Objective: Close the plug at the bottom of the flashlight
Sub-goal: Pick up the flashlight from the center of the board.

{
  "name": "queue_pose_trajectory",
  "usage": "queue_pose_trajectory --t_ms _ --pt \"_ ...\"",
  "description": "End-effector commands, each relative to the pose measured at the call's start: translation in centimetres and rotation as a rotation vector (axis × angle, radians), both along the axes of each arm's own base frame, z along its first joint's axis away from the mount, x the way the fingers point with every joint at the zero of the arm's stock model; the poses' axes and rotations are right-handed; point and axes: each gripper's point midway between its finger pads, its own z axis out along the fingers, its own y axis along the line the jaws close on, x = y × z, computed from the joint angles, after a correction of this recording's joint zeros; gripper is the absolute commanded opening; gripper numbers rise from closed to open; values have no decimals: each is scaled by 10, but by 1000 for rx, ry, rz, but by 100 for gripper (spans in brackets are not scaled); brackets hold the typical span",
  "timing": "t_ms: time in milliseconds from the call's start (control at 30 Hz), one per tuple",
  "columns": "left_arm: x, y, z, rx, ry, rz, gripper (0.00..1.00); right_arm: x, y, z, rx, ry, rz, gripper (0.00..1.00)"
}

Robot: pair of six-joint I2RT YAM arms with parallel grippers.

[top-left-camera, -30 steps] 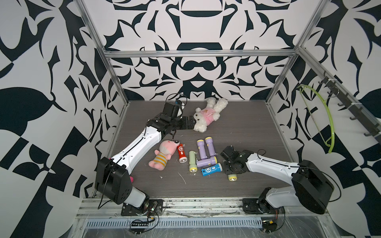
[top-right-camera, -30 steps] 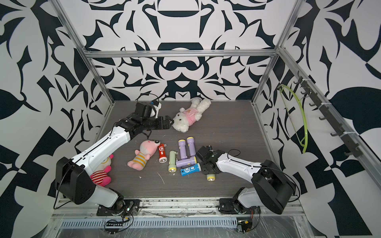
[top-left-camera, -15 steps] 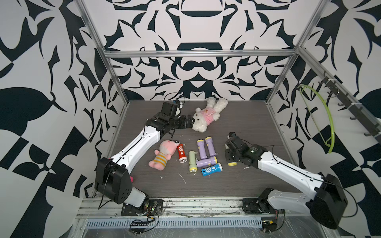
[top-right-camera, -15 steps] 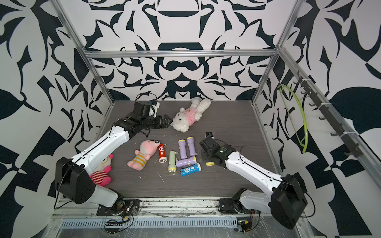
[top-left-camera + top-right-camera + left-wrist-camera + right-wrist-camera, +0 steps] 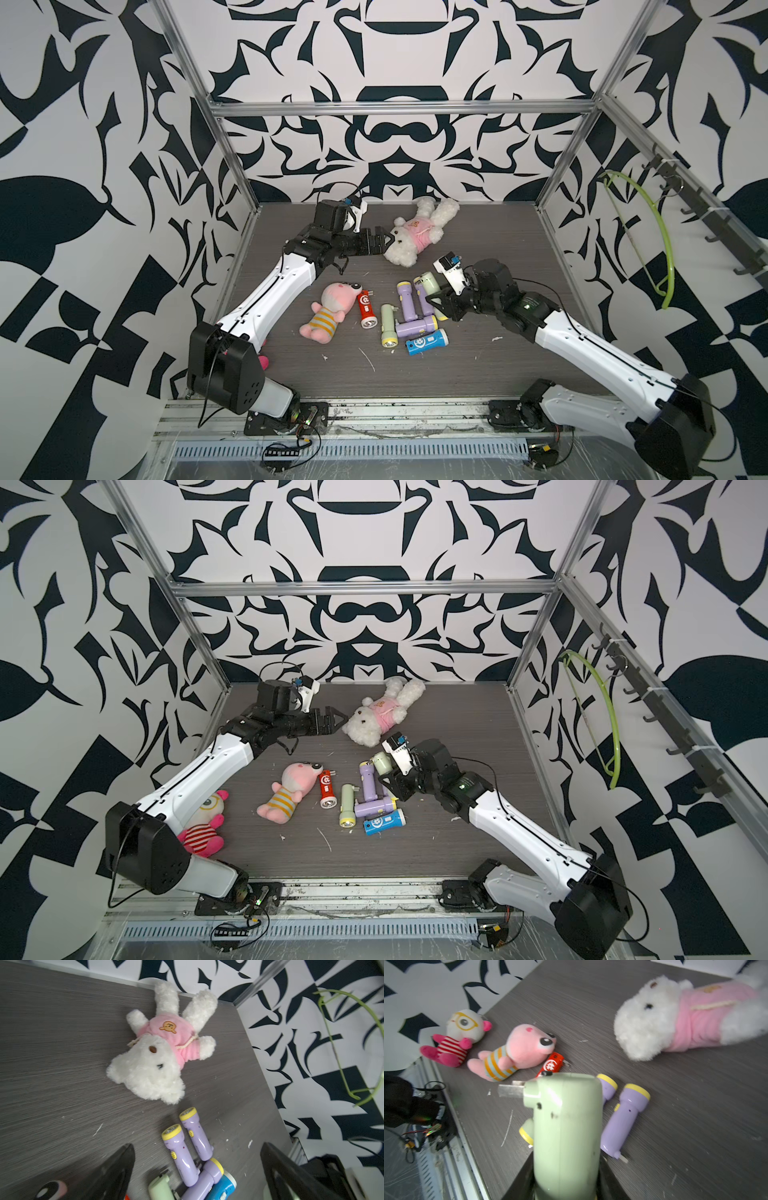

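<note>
Pinching the pale green flashlight point(image 5: 566, 1118), the right gripper point(image 5: 566, 1176) leaves its bottom end jutting beyond the jaws, metal plug point(image 5: 510, 1091) sticking out sideways.

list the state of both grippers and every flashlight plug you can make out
left gripper, open, empty, by the white plush bear
right gripper, shut on the pale green flashlight, in the air
plug of that flashlight, prongs sticking out, not closed
red flashlight, lying flat, prongs out
</note>
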Motion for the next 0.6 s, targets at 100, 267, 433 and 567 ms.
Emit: queue_pose_trajectory --t_ms 100,267,433,567 --pt "-37 -16 38 -144 -100 -170 99 1 37 63 89 -191 246 0" --pt "-46 -19 40 -148 -93 -198 99 15 57 86 94 -254 337 0" --pt "-47 -19 50 -162 -127 -205 100 29 66 113 112 -288 433 0" --pt "-50 -19 64 -180 -179 -212 99 39 55 135 173 -275 476 0"
